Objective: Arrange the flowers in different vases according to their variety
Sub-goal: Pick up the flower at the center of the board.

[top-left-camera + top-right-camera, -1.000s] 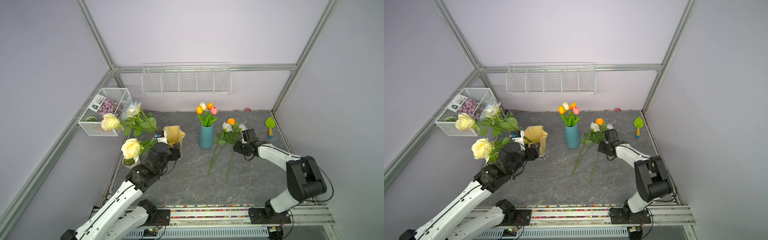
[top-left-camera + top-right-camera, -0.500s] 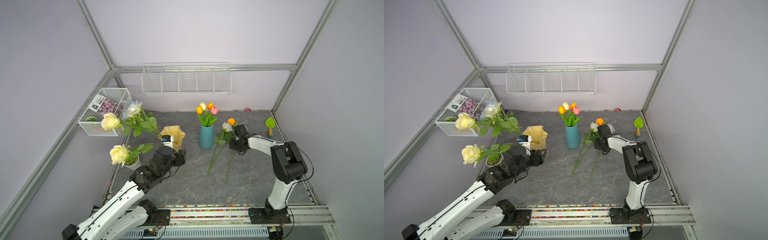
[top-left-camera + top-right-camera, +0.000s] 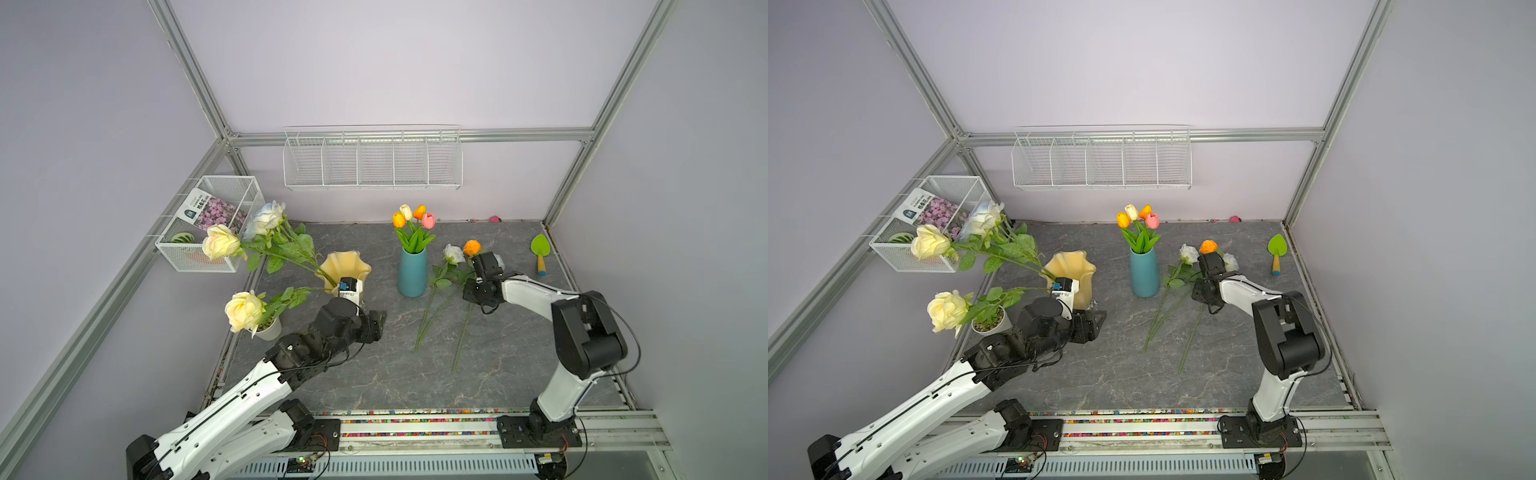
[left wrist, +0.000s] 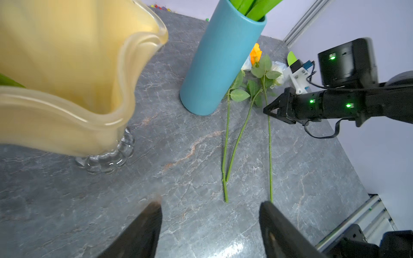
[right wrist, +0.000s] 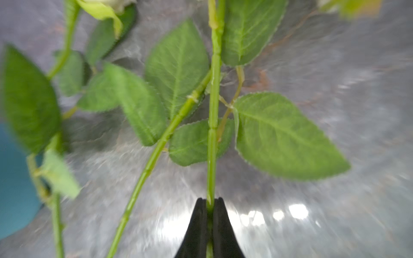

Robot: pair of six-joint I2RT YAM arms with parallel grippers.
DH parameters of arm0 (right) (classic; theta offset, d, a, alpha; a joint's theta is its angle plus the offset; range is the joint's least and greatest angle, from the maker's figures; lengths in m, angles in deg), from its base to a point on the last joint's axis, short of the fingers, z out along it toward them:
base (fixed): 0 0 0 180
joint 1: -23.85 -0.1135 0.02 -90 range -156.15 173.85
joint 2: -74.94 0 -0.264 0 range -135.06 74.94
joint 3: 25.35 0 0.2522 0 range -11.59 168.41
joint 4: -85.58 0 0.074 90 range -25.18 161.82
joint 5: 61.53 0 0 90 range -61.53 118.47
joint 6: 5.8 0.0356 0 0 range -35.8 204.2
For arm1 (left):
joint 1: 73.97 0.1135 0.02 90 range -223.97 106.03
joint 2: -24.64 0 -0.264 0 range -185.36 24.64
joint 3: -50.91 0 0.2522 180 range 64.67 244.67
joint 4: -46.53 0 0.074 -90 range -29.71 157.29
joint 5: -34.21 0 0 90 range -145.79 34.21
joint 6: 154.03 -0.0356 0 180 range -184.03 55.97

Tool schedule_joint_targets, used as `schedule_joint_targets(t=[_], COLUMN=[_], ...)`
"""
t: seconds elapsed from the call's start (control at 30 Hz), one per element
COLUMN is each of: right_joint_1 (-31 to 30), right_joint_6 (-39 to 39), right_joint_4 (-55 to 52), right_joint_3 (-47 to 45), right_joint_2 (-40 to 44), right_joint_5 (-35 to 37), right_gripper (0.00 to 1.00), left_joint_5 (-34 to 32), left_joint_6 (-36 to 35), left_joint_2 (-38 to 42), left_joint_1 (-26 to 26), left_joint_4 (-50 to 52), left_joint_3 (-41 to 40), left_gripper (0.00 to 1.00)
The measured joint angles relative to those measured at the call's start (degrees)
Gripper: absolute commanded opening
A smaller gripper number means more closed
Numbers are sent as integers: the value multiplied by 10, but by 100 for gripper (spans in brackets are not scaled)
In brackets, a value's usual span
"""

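Note:
The amber vase point(image 3: 344, 266) holds a cream rose point(image 3: 220, 241) and a white-blue rose point(image 3: 266, 216). A second cream rose point(image 3: 244, 311) leans out low to the left, its stem end hidden behind my left wrist. The teal vase point(image 3: 411, 272) holds several tulips point(image 3: 413, 216). A white rose point(image 3: 453, 253), an orange rose point(image 3: 471, 247) and a third stem lie on the table. My right gripper point(image 5: 210, 201) is shut on one rose stem point(image 5: 212, 134) just below its leaves. My left gripper point(image 4: 210, 205) hangs open and empty in front of the amber vase point(image 4: 67, 89).
A small white pot point(image 3: 268, 330) with a succulent stands at the table's left edge under the drooping rose. A wire basket point(image 3: 208, 257) with a flower packet hangs on the left wall and a wire shelf point(image 3: 374, 158) on the back wall. A green trowel point(image 3: 540, 253) lies far right.
My right gripper has closed onto the rose stem. My left arm has pulled back from the amber vase towards the front, and the second cream rose has sunk lower to the left.

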Motion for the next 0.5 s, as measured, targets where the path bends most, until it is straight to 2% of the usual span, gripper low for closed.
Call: schedule_joint_targets(t=[0.27, 0.4, 0.5], right_joint_1=[0, -6, -36], right_joint_6=[-31, -39, -45], right_joint_4=[33, 62, 96], right_joint_3=[-50, -50, -47], right_joint_2=[232, 314, 351], right_joint_5=[-35, -69, -88], right_gripper=[0, 0, 0], left_joint_5=[29, 33, 37], left_joint_6=[6, 7, 9], left_joint_2=[-1, 3, 25], left_joint_1=[0, 0, 0], left_joint_4=[-40, -51, -69], left_joint_3=[-29, -40, -58], left_gripper=[75, 75, 76])
